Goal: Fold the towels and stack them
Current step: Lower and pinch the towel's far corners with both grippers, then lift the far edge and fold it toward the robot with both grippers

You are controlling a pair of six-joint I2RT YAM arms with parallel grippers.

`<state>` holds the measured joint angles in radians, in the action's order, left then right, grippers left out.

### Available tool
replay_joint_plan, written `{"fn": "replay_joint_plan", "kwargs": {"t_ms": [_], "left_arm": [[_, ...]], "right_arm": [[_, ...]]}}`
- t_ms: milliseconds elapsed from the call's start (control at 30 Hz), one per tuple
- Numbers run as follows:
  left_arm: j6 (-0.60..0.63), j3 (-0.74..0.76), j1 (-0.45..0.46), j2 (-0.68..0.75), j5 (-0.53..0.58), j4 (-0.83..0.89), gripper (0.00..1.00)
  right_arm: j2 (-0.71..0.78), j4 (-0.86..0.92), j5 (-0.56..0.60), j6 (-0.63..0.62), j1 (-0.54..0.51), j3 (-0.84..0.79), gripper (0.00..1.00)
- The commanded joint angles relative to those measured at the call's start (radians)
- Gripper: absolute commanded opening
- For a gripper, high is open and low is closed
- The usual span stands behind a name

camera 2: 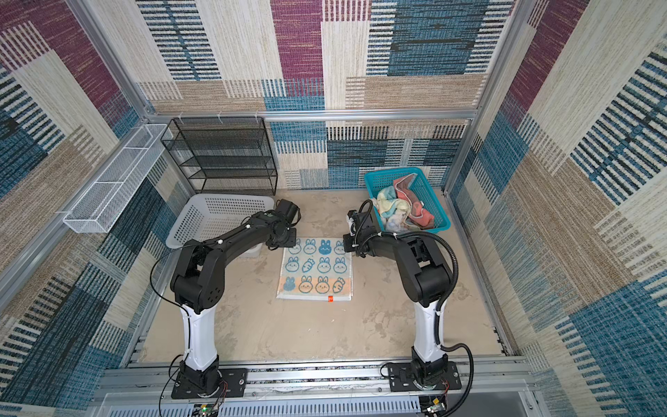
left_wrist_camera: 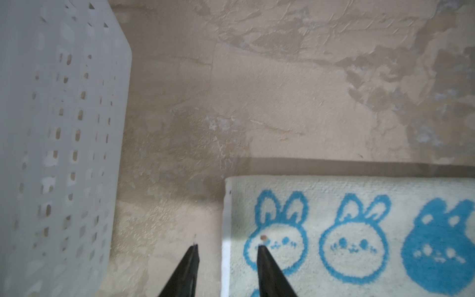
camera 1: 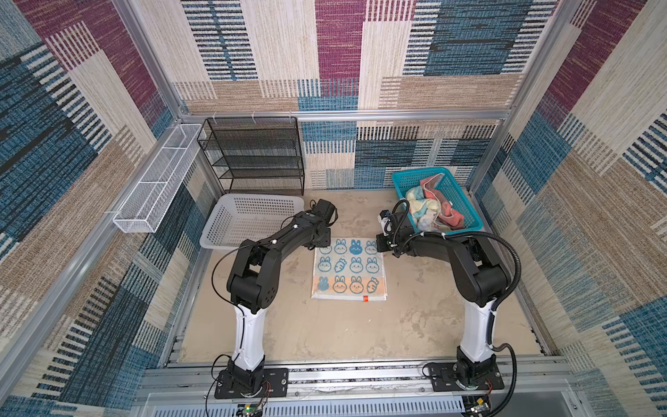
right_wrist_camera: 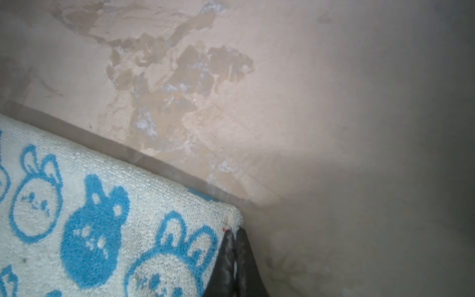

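A white towel [camera 1: 348, 269] [camera 2: 315, 267] printed with blue bunny faces lies flat in the middle of the table. My left gripper [left_wrist_camera: 228, 246] [camera 1: 322, 242] is open at the towel's far left corner. It straddles the left edge, with one fingertip [left_wrist_camera: 194, 248] over bare table and the other over the towel [left_wrist_camera: 359, 231]. My right gripper [right_wrist_camera: 234, 229] [camera 1: 379, 247] is shut on the far right corner of the towel [right_wrist_camera: 102, 218], a tuft of cloth pinched between its tips. More towels [camera 1: 433, 209], pale yellow and coral, lie crumpled in the teal basket [camera 1: 418, 172].
A white perforated basket [camera 1: 223, 224] [left_wrist_camera: 64, 128] stands just left of my left gripper. A black mesh shelf [camera 1: 256, 155] stands against the back wall, and a white wire tray [camera 1: 155, 180] hangs on the left wall. Walls enclose the table on three sides.
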<state>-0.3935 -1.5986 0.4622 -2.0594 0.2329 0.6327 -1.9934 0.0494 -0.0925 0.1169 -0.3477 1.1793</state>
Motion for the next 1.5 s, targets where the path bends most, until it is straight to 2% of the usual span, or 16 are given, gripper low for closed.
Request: {"fn": "replay_joint_plan", "kwargs": {"t_ms": [0, 267, 500, 700, 1033, 1133, 1267, 1467], "left_arm": [[0.008, -0.026, 0.006, -0.012, -0.046, -0.016, 0.4], [-0.024, -0.147, 0.024, -0.1, -0.035, -0.018, 0.4], [-0.062, -0.262, 0.023, -0.186, 0.059, 0.022, 0.38], [-0.064, -0.358, 0.021, -0.278, 0.088, 0.071, 0.38], [-0.077, -0.373, 0.018, -0.335, 0.084, 0.083, 0.36], [-0.079, -0.363, 0.018, -0.338, 0.074, 0.08, 0.28], [-0.08, -0.356, 0.018, -0.34, 0.06, 0.082, 0.0], [-0.084, -0.339, 0.018, -0.324, 0.058, 0.079, 0.0]], "right_arm": [[0.038, -0.008, 0.072, -0.029, 0.004, -0.028, 0.0], [0.059, 0.008, 0.068, -0.046, 0.005, -0.033, 0.0], [0.064, 0.0, 0.053, -0.039, 0.005, -0.054, 0.0], [0.07, -0.014, 0.037, -0.031, 0.004, -0.073, 0.0], [0.068, -0.02, 0.021, -0.023, 0.004, -0.079, 0.0], [0.068, -0.017, 0.023, -0.025, 0.004, -0.076, 0.0], [0.065, -0.011, 0.029, -0.025, 0.004, -0.069, 0.0], [0.067, -0.009, 0.033, -0.025, 0.004, -0.06, 0.0]]}}
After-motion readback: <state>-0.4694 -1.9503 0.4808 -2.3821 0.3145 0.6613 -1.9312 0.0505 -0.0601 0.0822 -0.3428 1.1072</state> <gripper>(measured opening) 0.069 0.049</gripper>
